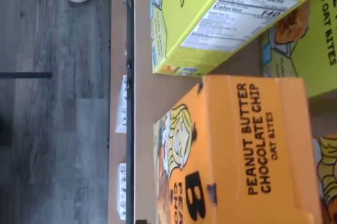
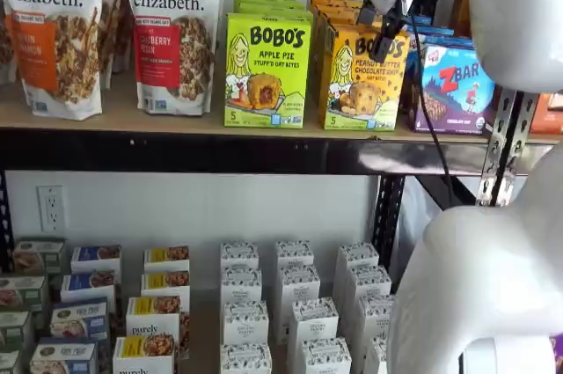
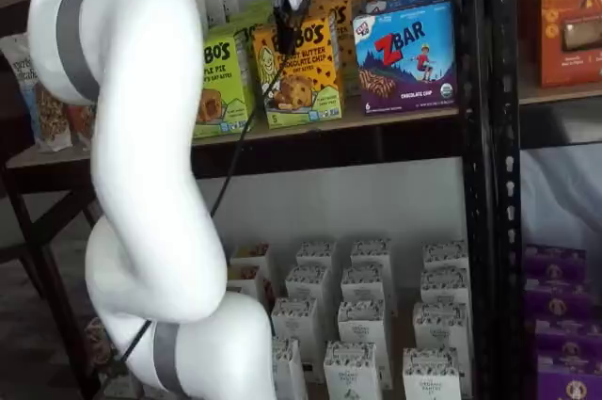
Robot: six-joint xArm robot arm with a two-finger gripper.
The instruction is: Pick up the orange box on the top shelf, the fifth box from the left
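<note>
Cardboard of the orange box [image 2: 365,79] looks light, stiff, crushable: grasp its narrow sides with the released gripper [image 2: 387,26].

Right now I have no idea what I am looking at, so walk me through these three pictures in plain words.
The big white shape is a robot arm. Its gripper, a white body with black fingers, hangs in front of the orange box on the top shelf; the fingers show side-on, so the pictures cannot tell whether they are open. Nothing is held. Two pictures come from fixed cameras facing the shelves. The third comes from a camera on the wrist, turned sideways, looking down on the orange box and the lime-green box beside it. A blue ZBar box stands on the orange box's other side, granola bags further along, small white boxes on the shelf below.
</note>
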